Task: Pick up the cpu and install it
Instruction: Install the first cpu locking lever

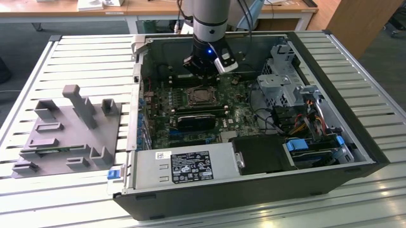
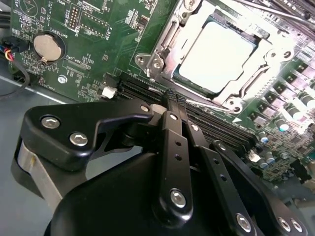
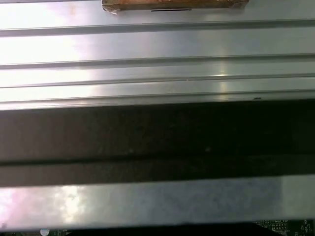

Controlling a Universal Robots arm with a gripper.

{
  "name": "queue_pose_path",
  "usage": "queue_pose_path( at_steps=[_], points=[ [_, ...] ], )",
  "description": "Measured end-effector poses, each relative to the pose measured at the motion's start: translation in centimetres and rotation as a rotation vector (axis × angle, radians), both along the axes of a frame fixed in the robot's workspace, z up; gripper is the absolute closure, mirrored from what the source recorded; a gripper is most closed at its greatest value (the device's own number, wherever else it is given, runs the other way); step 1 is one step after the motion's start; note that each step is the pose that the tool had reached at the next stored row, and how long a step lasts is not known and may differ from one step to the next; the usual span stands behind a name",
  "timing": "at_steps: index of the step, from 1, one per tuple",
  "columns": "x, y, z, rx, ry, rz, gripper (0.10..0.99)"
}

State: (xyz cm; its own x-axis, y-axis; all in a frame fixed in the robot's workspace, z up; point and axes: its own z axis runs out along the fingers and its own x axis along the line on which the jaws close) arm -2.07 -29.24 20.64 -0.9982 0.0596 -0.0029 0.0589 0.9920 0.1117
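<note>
The cpu, a flat silvery square with a pale rim, lies inside the metal socket frame on the green motherboard. In the exterior view the cpu sits in the middle of the board inside the open computer case. My gripper hangs just above the board, on the far side of the socket. In the second wrist view the gripper has its black fingers pressed together with nothing between them, tips over the memory slots beside the socket.
A black card lies just in front of the socket. The power supply fills the case's near side, with a drive cage and cables on the exterior view's right. A grey fixture block stands on the slatted table.
</note>
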Motion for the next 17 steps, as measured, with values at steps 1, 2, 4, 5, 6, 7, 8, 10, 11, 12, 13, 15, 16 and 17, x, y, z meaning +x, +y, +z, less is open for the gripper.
queue_pose_path(
  at_steps=[1,2,4,5,6,7,8,10,11,12,13,15,16,17],
  points=[
    [0.01,0.0,-0.08,0.0,0.0,0.0,0.98],
    [0.03,0.0,-0.17,0.0,0.0001,0.0,0.98],
    [0.06,0.0,-0.34,0.0,0.0001,0.0,0.98],
    [0.09,0.0,-0.42,0.0,0.0001,0.0,0.98],
    [0.1,0.0,-0.47,0.0,0.0001,0.0,0.98],
    [0.12,0.0,-0.52,0.0,0.0,0.0,0.98],
    [0.12,-0.01,-0.54,0.0,0.0002,0.0,0.98],
    [0.13,-0.01,-0.54,0.0,0.0002,0.0,0.98],
    [0.13,0.0,-0.54,0.0,0.0002,0.0,0.98],
    [0.14,0.0,-0.54,0.0,0.0001,0.0,0.98],
    [0.14,0.0,-0.52,0.0,0.0001,0.0,0.98],
    [0.14,0.0,-0.5,0.0,-0.0001,0.0,0.98],
    [0.14,0.0,-0.5,0.0,-0.0002,0.0,0.98],
    [0.14,0.0,-0.49,-0.001,-0.0001,0.0,0.98]
  ],
)
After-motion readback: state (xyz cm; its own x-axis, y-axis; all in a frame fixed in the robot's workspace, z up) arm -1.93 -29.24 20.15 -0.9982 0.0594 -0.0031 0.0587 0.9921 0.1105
